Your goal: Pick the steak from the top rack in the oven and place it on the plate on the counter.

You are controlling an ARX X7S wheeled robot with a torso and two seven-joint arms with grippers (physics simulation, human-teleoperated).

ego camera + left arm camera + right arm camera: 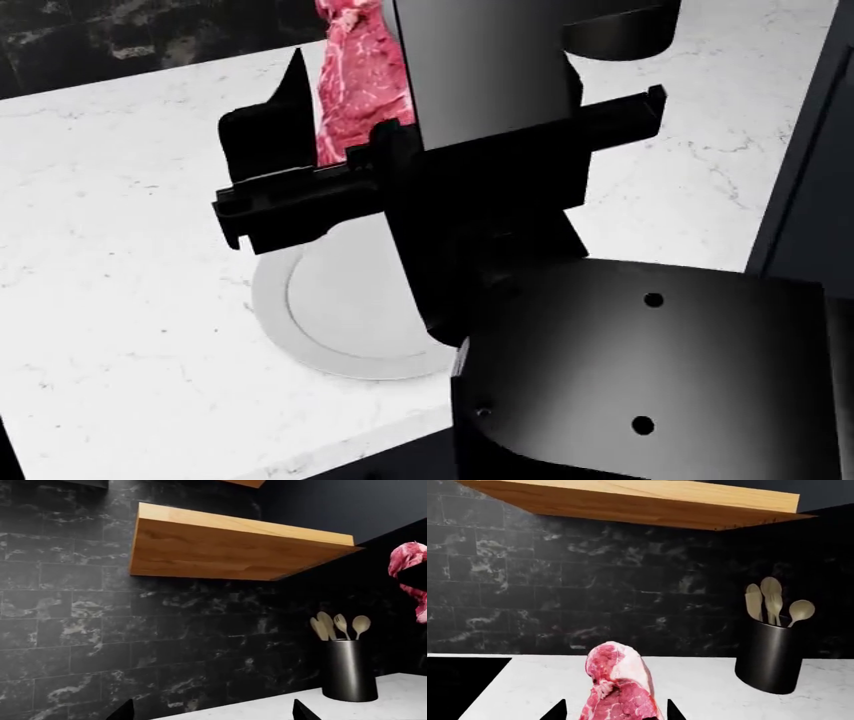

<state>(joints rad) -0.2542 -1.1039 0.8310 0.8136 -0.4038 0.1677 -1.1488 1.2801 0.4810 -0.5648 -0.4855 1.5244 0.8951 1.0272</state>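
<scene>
With the steak (619, 687) clamped upright in my right gripper (616, 711), I am in the carrying step, past the oven and over the white marble bench (120, 250). In the head view the meat hangs above the far rim of the round pale plate (327, 335), which my arm partly hides. The next move, as I judge it, calls for lowering the steak toward the plate's middle and laying it flat before letting go. My left gripper (210, 711) holds nothing, its tips spread apart, off to the side. A dark utensil pot (768, 652) stands near the black tiled wall (547, 595), and a wooden shelf (647, 502) juts out overhead. The bench's front edge lies just beyond the plate's near rim.
</scene>
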